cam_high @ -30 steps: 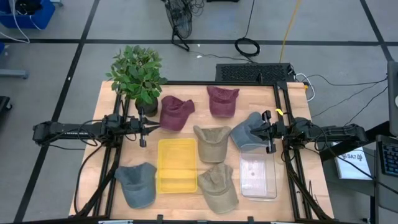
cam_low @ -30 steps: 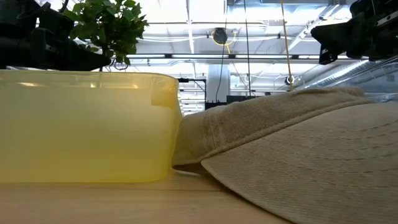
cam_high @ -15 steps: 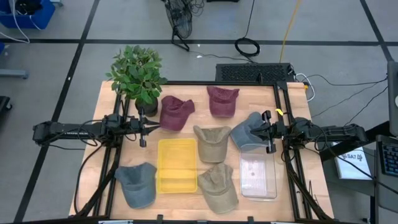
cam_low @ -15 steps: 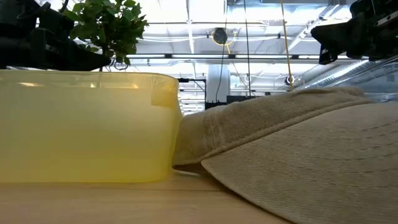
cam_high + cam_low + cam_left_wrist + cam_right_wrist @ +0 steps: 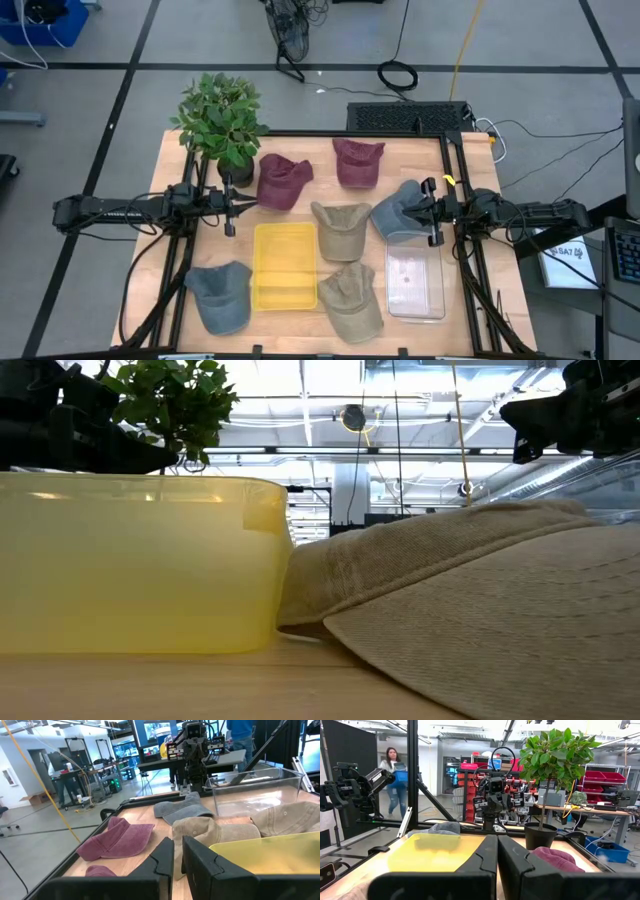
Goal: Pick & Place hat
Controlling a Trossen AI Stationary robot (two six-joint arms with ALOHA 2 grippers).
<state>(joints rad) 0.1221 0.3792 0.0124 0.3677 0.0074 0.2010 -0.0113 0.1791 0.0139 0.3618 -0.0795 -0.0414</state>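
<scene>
Looking down on the wooden bench (image 5: 400, 152), we count six hats: two maroon hats (image 5: 283, 181) and (image 5: 358, 161) at the far side, a blue-grey hat (image 5: 397, 208) beside the right tool (image 5: 431, 212), a tan hat (image 5: 339, 229) in the middle, a second tan hat (image 5: 351, 299) near the front edge, and a grey hat (image 5: 221, 297) at the front left. The middle tan hat lies with its long axis running front to back; we cannot tell which end is the brim. A yellow bin (image 5: 285, 265) sits between the grey hat and the tan ones, and a clear bin (image 5: 415, 278) stands at the right. A potted plant (image 5: 222, 122) stands at the far left corner. We read no writing on the hats. Both arms reach in level from the sides; the left tool (image 5: 229, 208) hangs just beside the plant pot. In the right wrist view the fingers (image 5: 200, 862) are clenched together, in the left they are slightly open, both grasping nothing.
</scene>
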